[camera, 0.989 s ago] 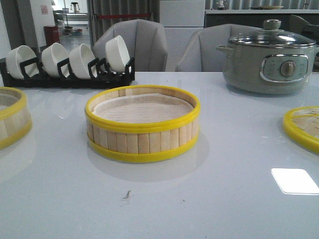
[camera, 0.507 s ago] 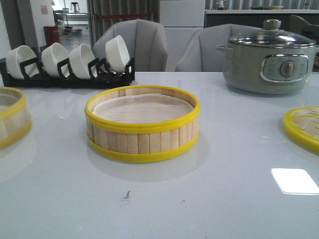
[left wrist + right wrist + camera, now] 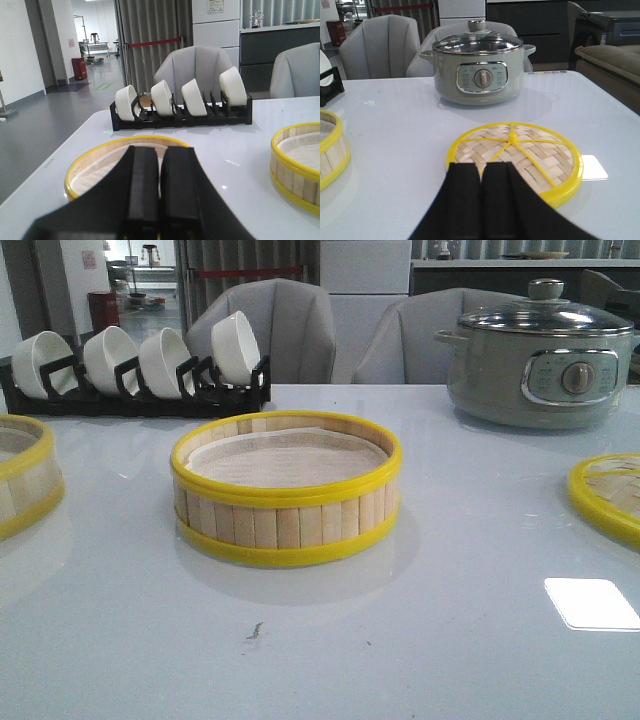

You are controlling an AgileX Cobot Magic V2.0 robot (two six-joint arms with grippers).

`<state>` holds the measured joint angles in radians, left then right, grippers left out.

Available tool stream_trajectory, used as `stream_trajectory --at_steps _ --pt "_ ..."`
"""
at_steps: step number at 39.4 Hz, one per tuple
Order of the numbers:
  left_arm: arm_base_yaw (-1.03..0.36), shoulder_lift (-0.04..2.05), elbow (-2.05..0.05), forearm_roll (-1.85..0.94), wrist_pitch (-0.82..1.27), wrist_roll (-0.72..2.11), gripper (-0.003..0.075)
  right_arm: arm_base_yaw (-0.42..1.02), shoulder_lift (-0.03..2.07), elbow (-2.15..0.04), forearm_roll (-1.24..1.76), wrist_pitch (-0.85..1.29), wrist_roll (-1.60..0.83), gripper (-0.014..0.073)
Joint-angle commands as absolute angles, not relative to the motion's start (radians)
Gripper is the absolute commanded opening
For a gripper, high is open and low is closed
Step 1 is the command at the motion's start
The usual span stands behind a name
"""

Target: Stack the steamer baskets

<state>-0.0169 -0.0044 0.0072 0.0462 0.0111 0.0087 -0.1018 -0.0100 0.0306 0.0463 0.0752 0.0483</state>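
Observation:
One steamer basket (image 3: pixel 286 490) with yellow rims and a white liner stands in the middle of the table. A second steamer basket (image 3: pixel 22 475) is cut off at the left edge of the front view. The left wrist view shows that second basket (image 3: pixel 100 160) just beyond my left gripper (image 3: pixel 161 150), whose black fingers are pressed together with nothing between them; the middle basket (image 3: pixel 297 162) lies off to its side. My right gripper (image 3: pixel 481 167) is shut and empty too, right in front of the woven lid (image 3: pixel 520 155). Neither gripper appears in the front view.
A black rack with several white bowls (image 3: pixel 140 365) stands at the back left. A grey electric cooker (image 3: pixel 540 355) with a glass lid stands at the back right. The woven lid (image 3: pixel 608 495) lies at the right edge. Grey chairs stand behind the table.

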Motion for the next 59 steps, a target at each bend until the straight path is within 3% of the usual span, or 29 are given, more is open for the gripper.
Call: stream_trajectory --at_steps 1,23,34,46,51,59 --pt "-0.024 -0.018 0.007 0.045 -0.067 0.007 0.009 -0.107 -0.03 0.015 0.046 -0.007 0.039 0.0056" --pt "-0.084 0.038 -0.04 0.024 -0.055 0.007 0.009 -0.107 -0.03 0.015 0.046 -0.007 0.039 0.0056" --pt "-0.108 0.467 -0.47 0.0 0.099 0.007 0.009 -0.107 -0.03 0.015 0.046 -0.007 0.039 0.0056" --pt "-0.108 0.944 -1.111 0.032 0.595 0.007 0.009 -0.107 -0.03 0.015 0.046 -0.007 0.039 0.0056" --pt "-0.108 1.063 -1.226 0.043 0.711 0.007 0.009 -0.107 -0.03 0.015 0.046 -0.007 0.039 0.0056" --pt "-0.108 1.154 -1.239 0.052 0.754 0.007 0.009 -0.107 -0.03 0.015 0.046 -0.007 0.039 0.0056"
